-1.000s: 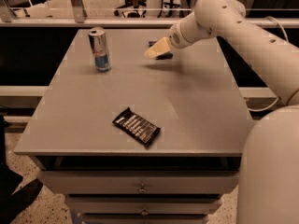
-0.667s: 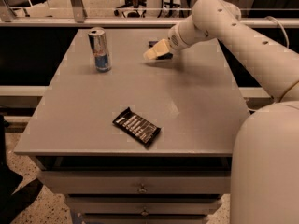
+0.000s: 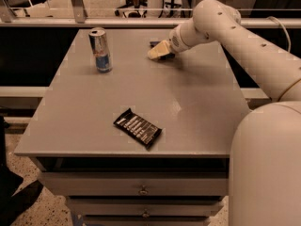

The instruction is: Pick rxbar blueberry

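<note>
My gripper [image 3: 158, 51] is low over the far middle of the grey table [image 3: 197, 102], at the end of the white arm that reaches in from the right. A small dark flat wrapper, the rxbar blueberry [image 3: 154, 43], shows only as a sliver just behind the gripper, which hides most of it. I cannot tell whether the gripper touches it.
A blue and silver can [image 3: 100, 50] stands upright at the far left of the table. A larger black wrapper with silvery print [image 3: 138, 127] lies near the front edge. My white base [image 3: 265, 168] fills the right foreground. Drawers [image 3: 141, 189] sit below the tabletop.
The arm's upper part has swung slightly left. The gripper has stayed almost in place by the far edge, and the can and the black wrapper have not moved.
</note>
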Controlling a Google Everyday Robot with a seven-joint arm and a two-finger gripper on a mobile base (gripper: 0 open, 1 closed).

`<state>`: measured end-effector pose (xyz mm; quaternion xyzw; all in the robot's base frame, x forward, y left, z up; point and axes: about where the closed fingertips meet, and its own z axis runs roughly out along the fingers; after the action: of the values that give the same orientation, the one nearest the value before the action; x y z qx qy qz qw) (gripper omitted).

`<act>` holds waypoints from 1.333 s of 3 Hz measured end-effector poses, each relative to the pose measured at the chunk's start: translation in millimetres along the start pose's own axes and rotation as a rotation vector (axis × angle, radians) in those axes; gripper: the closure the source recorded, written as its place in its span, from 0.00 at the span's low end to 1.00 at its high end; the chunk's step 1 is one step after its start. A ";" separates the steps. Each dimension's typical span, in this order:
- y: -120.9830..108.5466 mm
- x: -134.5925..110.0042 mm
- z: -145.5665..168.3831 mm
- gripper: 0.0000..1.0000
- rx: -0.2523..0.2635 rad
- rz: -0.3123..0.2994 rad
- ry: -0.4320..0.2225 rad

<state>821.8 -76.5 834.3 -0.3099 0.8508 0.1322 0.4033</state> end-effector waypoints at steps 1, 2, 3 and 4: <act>-0.1 -0.3 0.1 0.66 0.000 0.005 -0.006; 0.0 -0.9 -0.4 0.97 -0.001 0.006 -0.007; 0.0 -1.2 -0.6 1.00 -0.001 0.006 -0.007; 0.0 -2.0 -1.2 1.00 -0.001 0.006 -0.007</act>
<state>822.0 -76.2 836.6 -0.3072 0.8503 0.1346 0.4056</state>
